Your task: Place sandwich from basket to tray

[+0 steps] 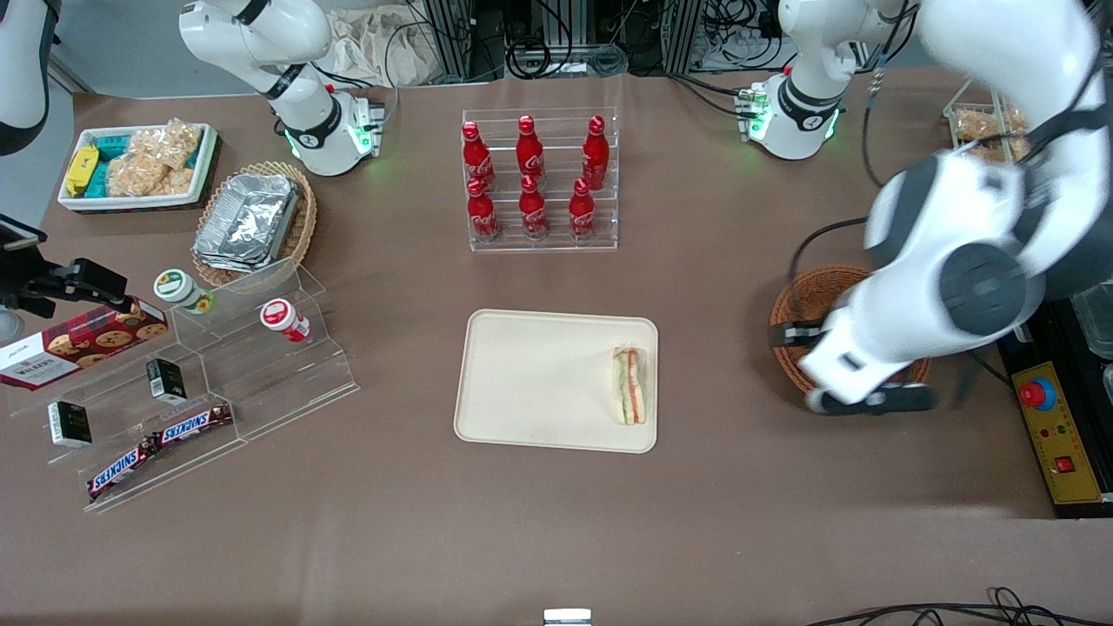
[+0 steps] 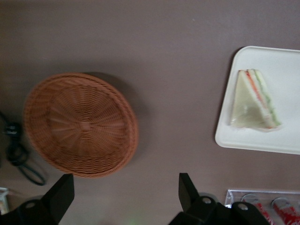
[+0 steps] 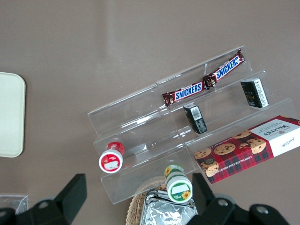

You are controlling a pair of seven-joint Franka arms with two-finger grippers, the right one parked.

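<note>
Wrapped sandwich (image 1: 629, 385) on tray (image 1: 530, 382); claw (image 2: 125, 194) spread

brown table (image 1: 556, 522), tray (image 1: 530, 382), basket (image 1: 813, 300)

You see 6 red cola bottles (image 1: 532, 178) in a clear rack (image 1: 541, 239). 2 Snickers bars (image 1: 158, 446) lie on the acrylic steps (image 1: 287, 382).

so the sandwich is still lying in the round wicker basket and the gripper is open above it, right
Not quite. The sandwich lies on the tray, near the edge closest to the basket, which is empty; the left wrist view shows both. The rest holds: the gripper hangs above the basket's edge with its fingers spread open.
</note>
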